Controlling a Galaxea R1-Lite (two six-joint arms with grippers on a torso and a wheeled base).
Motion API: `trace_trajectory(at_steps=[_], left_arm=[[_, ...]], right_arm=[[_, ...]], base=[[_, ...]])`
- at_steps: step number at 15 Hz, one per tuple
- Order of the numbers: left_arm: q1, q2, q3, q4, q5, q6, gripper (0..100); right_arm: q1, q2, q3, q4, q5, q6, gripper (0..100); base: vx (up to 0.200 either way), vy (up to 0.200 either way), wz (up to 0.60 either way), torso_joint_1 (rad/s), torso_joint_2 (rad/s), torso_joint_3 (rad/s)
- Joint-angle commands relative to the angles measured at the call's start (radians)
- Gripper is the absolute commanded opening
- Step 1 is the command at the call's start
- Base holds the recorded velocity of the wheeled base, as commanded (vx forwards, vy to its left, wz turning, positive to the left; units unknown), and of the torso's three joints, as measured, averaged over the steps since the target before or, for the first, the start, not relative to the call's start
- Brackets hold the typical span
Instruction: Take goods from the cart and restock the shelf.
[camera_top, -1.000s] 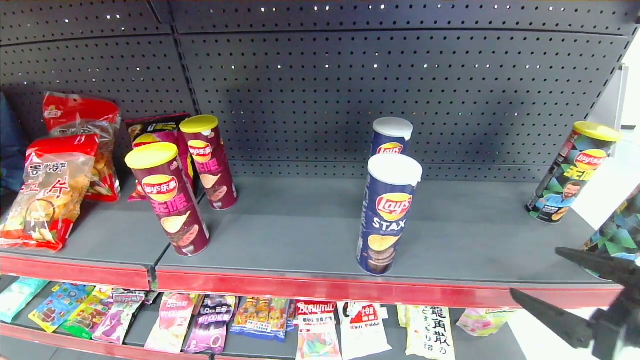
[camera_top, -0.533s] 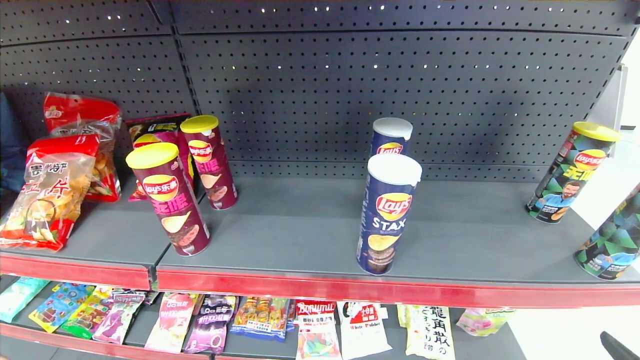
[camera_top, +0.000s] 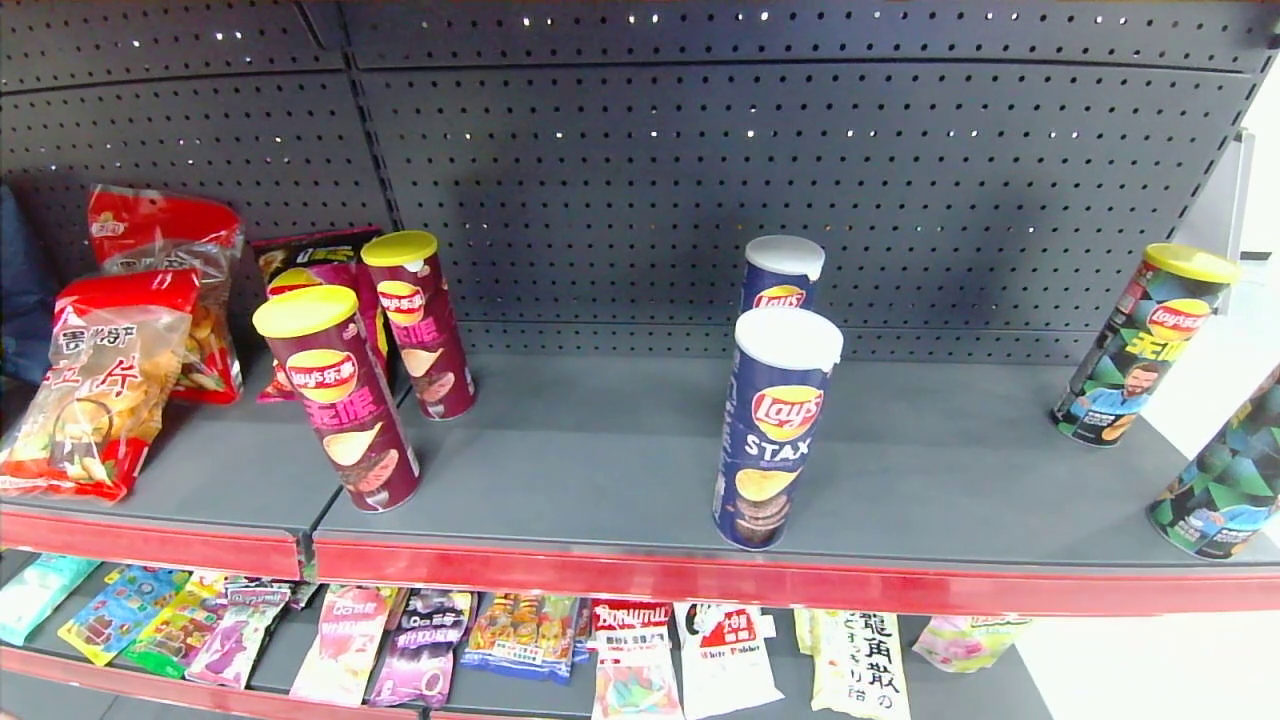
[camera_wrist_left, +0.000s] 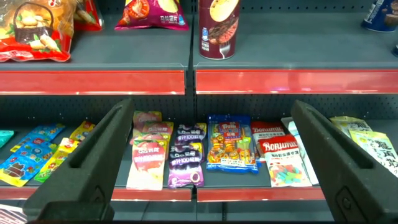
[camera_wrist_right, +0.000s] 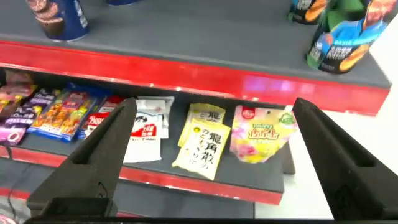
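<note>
Both jaws are spread wide with nothing in them: left gripper (camera_wrist_left: 211, 106) and right gripper (camera_wrist_right: 214, 102) hang low in front of the grey metal shelf with the red front lip (camera_top: 620, 470). Green-patterned cardboard chip tube (camera_top: 1215, 490) stands upright at the shelf's right end. I reckon the next bit is fetching another item from the cart. Grab it round the middle, keep it upright, and set it down well apart from the dark blue chip tube (camera_top: 770, 440) so nothing tips.

Near green can (camera_top: 1222, 480): upright, shelf's right front corner.
Far green can (camera_top: 1150, 345): upright, behind it.
Shelf (camera_top: 600, 470): grey, red-lipped.
</note>
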Motion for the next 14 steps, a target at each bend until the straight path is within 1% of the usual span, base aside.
trace_trajectory(at_steps=[1, 2, 3, 5, 7, 8, 10, 12, 13, 14], left_arm=[[0.000, 0.000, 0.000, 0.000, 0.000, 0.000, 100], [0.000, 0.000, 0.000, 0.000, 0.000, 0.000, 100], [0.000, 0.000, 0.000, 0.000, 0.000, 0.000, 100], [0.000, 0.001, 0.000, 0.000, 0.000, 0.000, 100], [0.000, 0.000, 0.000, 0.000, 0.000, 0.000, 100], [0.000, 0.001, 0.000, 0.000, 0.000, 0.001, 100], [0.000, 0.000, 0.000, 0.000, 0.000, 0.000, 100], [0.000, 0.000, 0.000, 0.000, 0.000, 0.000, 100], [0.000, 0.000, 0.000, 0.000, 0.000, 0.000, 100], [0.000, 0.000, 0.000, 0.000, 0.000, 0.000, 100]], right_arm=[[-0.131, 0.014, 0.001, 0.001, 0.004, -0.003, 100], [-0.174, -0.014, 0.002, 0.018, 0.015, -0.003, 100], [-0.174, -0.029, 0.002, 0.043, 0.030, 0.001, 100], [-0.171, -0.027, 0.004, 0.043, 0.035, 0.018, 100], [-0.023, -0.035, 0.004, 0.043, 0.036, 0.020, 100], [0.010, -0.047, 0.004, 0.043, 0.036, 0.024, 100], [-0.016, -0.066, 0.004, 0.044, 0.033, 0.050, 100], [-0.045, -0.127, 0.004, 0.043, 0.030, 0.040, 100], [-0.045, -0.127, 0.004, 0.041, -0.017, 0.032, 100], [-0.045, -0.127, 0.002, 0.043, -0.040, 0.041, 100]], base=[[0.000, 0.000, 0.00, 0.000, 0.00, 0.000], [0.000, 0.000, 0.00, 0.000, 0.00, 0.000], [0.000, 0.000, 0.00, 0.000, 0.00, 0.000], [0.000, 0.000, 0.00, 0.000, 0.00, 0.000], [0.000, 0.000, 0.00, 0.000, 0.00, 0.000], [0.000, 0.000, 0.00, 0.000, 0.00, 0.000], [0.000, 0.000, 0.00, 0.000, 0.00, 0.000], [0.000, 0.000, 0.00, 0.000, 0.00, 0.000], [0.000, 0.000, 0.00, 0.000, 0.00, 0.000], [0.000, 0.000, 0.00, 0.000, 0.00, 0.000]])
